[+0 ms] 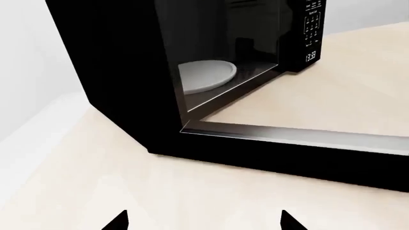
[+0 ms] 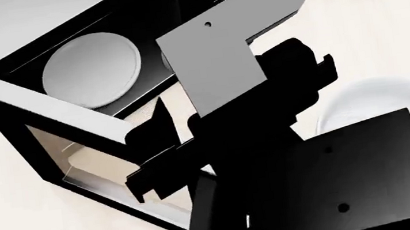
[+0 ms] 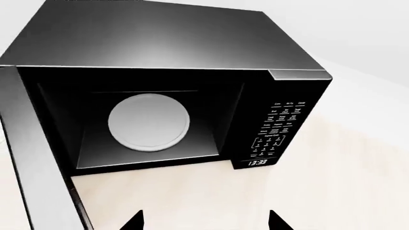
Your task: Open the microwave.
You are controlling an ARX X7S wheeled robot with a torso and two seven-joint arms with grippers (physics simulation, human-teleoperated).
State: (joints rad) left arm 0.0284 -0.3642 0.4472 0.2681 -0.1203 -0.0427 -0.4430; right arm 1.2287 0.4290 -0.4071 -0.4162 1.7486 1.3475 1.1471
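The black microwave [image 3: 160,43] with a grey top stands on the counter with its door [image 3: 32,143] swung wide open to the left. The cavity shows the white turntable plate [image 3: 149,122], and the keypad [image 3: 278,129] has a lit clock below it. My right gripper [image 3: 204,221] is open and empty, hovering in front of the cavity; in the head view the right gripper [image 2: 151,150] hangs beside the door [image 2: 50,115]. My left gripper [image 1: 204,221] is open and empty, low over the counter outside the open door [image 1: 288,148], its tips showing at the head view's lower left.
A pale wooden counter [image 1: 76,182] carries the microwave. A white round dish [image 2: 366,102] lies on the counter to the right, partly behind my right arm [image 2: 267,113]. A light wall rises behind the microwave.
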